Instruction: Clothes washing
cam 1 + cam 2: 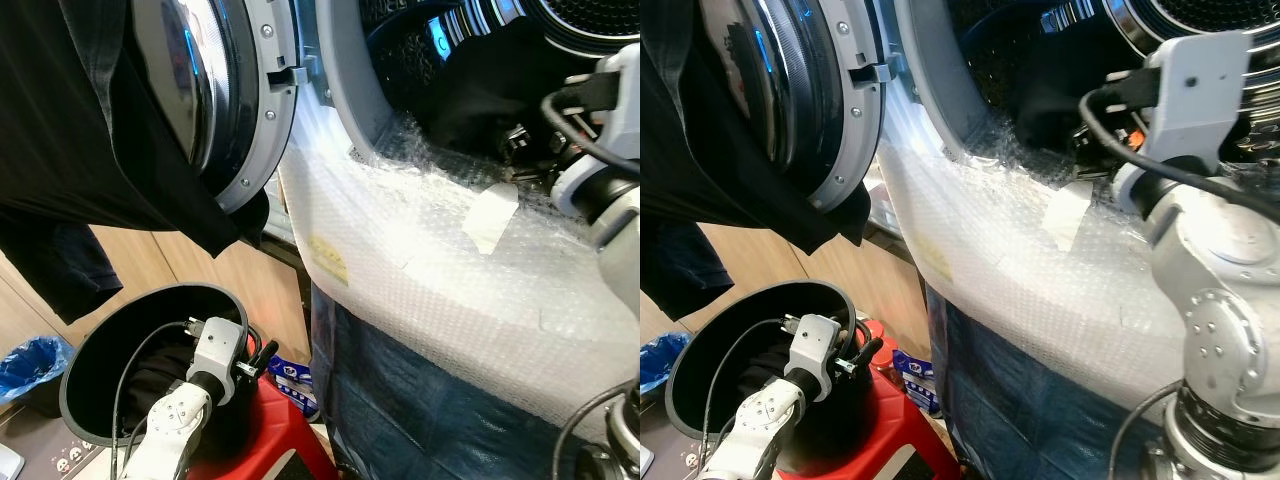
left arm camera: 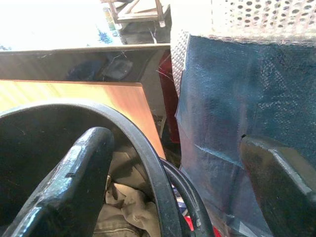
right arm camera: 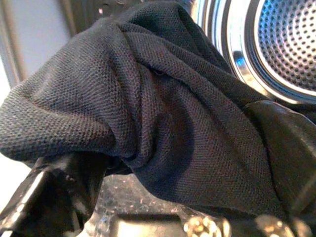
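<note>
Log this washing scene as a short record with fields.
Machine: washing machine, front wrapped in bubble wrap, door swung open
Right gripper: at the drum mouth, open at a dark garment
Left gripper: open, low at the rim of the black basket
Basket contents: beige cloth
Basket support: red stool
Other: black cloth hanging across the door

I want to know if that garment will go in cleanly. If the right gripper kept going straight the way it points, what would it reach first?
Probably the perforated steel drum: the right gripper, open at the black garment, points into the washer opening. Depth is unclear.
</note>
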Robot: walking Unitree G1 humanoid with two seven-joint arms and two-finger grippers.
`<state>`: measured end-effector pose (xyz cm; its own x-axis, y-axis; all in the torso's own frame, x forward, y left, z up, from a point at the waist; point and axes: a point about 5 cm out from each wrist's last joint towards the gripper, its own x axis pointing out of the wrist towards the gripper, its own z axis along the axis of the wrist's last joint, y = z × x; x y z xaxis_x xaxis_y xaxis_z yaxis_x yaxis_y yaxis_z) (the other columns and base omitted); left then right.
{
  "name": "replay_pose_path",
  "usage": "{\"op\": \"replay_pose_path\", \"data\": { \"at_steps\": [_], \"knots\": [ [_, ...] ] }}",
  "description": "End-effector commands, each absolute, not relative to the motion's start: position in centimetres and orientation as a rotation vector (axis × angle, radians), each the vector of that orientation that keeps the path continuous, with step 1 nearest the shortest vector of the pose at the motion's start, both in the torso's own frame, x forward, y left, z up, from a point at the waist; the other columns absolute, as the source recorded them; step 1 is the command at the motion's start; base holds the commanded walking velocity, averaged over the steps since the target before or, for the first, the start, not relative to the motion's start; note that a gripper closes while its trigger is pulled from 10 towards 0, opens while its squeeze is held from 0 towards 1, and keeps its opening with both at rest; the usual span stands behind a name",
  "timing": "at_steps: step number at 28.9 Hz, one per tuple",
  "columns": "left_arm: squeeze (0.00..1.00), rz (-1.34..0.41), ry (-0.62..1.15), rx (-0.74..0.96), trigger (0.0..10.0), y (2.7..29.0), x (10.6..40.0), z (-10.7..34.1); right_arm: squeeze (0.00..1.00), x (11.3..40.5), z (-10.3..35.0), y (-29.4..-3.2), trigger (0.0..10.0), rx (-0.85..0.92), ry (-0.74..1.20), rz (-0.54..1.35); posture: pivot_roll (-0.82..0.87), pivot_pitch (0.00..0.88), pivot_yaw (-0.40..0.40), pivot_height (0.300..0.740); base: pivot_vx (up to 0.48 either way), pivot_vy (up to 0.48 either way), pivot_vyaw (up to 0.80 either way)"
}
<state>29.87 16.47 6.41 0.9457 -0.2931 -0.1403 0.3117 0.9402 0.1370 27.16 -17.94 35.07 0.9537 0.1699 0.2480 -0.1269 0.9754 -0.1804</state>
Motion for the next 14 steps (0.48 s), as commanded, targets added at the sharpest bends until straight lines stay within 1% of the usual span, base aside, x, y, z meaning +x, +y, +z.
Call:
{"op": "replay_pose_path", "data": {
  "at_steps": [1, 3, 5, 6, 10, 12, 13, 14],
  "knots": [
    [0.00, -0.310, 0.123, 0.180, 10.0, 16.8, 29.8, 6.3, 0.00, 26.6, 35.2, -17.7, 10.0, -0.192, -0.298, 0.185, -0.03, 0.011, 0.104, 0.740, 0.000, 0.000, 0.00],
    [0.00, -0.309, 0.121, 0.181, 10.0, 16.8, 29.8, 6.3, 0.00, 26.6, 34.9, -17.8, 10.0, -0.201, -0.291, 0.201, -0.03, 0.015, 0.104, 0.740, 0.000, 0.000, 0.00],
    [0.00, -0.305, 0.121, 0.180, 10.0, 16.9, 29.9, 6.4, 0.00, 26.6, 35.1, -17.5, 10.0, -0.183, -0.336, 0.225, -0.03, 0.018, 0.106, 0.740, 0.000, 0.000, 0.00],
    [0.00, -0.304, 0.121, 0.179, 10.0, 16.9, 29.9, 6.3, 0.00, 26.8, 35.0, -17.1, 10.0, -0.137, -0.349, 0.244, -0.03, 0.018, 0.106, 0.740, 0.000, 0.000, 0.00],
    [0.00, -0.305, 0.121, 0.177, 10.0, 16.8, 29.9, 6.4, 0.00, 27.7, 34.8, -16.1, 10.0, -0.103, -0.332, 0.304, -0.03, 0.016, 0.111, 0.740, 0.000, 0.000, 0.00],
    [0.00, -0.310, 0.119, 0.177, 10.0, 16.6, 30.1, 6.5, 0.00, 29.2, 35.7, -15.9, 10.0, -0.033, -0.357, 0.292, -0.03, 0.015, 0.110, 0.740, 0.000, 0.000, 0.00],
    [0.00, -0.312, 0.116, 0.176, 10.0, 16.5, 30.2, 6.5, 0.00, 30.5, 36.6, -16.0, 10.0, 0.055, -0.363, 0.298, -0.04, 0.016, 0.112, 0.740, 0.000, 0.000, 0.00],
    [0.00, -0.314, 0.115, 0.174, 10.0, 16.4, 30.3, 6.6, 0.00, 30.9, 36.9, -16.0, 10.0, 0.075, -0.363, 0.299, -0.04, 0.016, 0.112, 0.740, 0.000, 0.000, 0.00]
  ]
}}
